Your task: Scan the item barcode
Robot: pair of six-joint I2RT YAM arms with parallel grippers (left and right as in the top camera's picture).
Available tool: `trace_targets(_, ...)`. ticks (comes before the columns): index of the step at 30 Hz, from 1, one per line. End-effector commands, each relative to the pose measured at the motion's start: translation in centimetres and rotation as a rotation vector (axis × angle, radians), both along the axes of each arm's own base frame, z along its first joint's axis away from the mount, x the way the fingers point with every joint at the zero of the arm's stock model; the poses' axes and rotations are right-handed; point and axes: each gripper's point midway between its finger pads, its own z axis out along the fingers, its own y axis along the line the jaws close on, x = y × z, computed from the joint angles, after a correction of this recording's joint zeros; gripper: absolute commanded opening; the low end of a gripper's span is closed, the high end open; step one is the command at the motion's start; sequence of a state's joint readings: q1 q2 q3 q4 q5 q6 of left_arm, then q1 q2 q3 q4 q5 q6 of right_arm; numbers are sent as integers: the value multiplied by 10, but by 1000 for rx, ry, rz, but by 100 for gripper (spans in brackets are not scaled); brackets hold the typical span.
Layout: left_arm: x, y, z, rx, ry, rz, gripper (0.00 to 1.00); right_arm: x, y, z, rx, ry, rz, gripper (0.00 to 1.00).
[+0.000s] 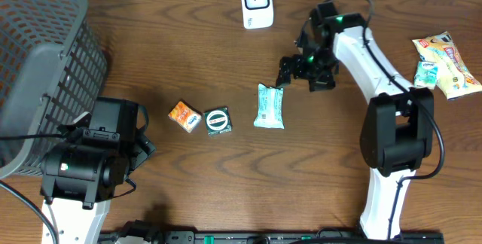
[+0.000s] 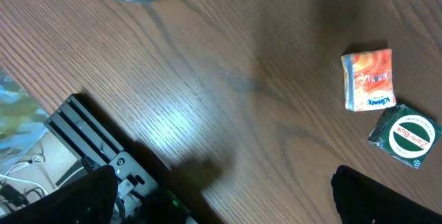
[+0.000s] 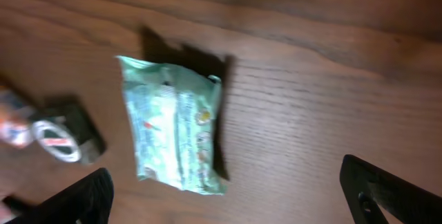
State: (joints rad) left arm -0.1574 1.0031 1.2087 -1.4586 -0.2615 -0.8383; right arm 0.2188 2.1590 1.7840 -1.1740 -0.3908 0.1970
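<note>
The basket is cut off at ten o'clock in the overhead view. In the right wrist view the print on the green packet is smeared past reading, and the orange box is clipped at nine o'clock.

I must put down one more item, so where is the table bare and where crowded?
Bare wood lies between the grey basket and the white scanner, and along the near edge between the left arm and right arm. It is crowded mid-table, where the orange box, green tin and green packet sit in a row, and by the snack bags at right.
</note>
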Motion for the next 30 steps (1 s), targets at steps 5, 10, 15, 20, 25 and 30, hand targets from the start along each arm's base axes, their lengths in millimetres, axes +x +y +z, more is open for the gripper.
trace_targets(5, 1, 3, 7, 10, -26, 16, 98, -4, 30, -9, 127, -17, 61, 96)
trace_targets(10, 1, 3, 7, 10, -26, 16, 98, -10, 37, -29, 125, -3, 37, 89)
trace_targets(15, 1, 3, 7, 10, -26, 17, 97, -13, 31, -35, 123, 14, 16, 79)
trace_targets(20, 1, 3, 7, 10, -26, 16, 98, -9, 28, -29, 184, 27, -13, 80)
trace_targets(25, 1, 3, 7, 9, -26, 16, 98, -10, 23, -17, 266, 48, -31, 82)
trace_targets(30, 1, 3, 7, 10, -26, 17, 97, -12, 20, -1, 266, 19, -15, 79)
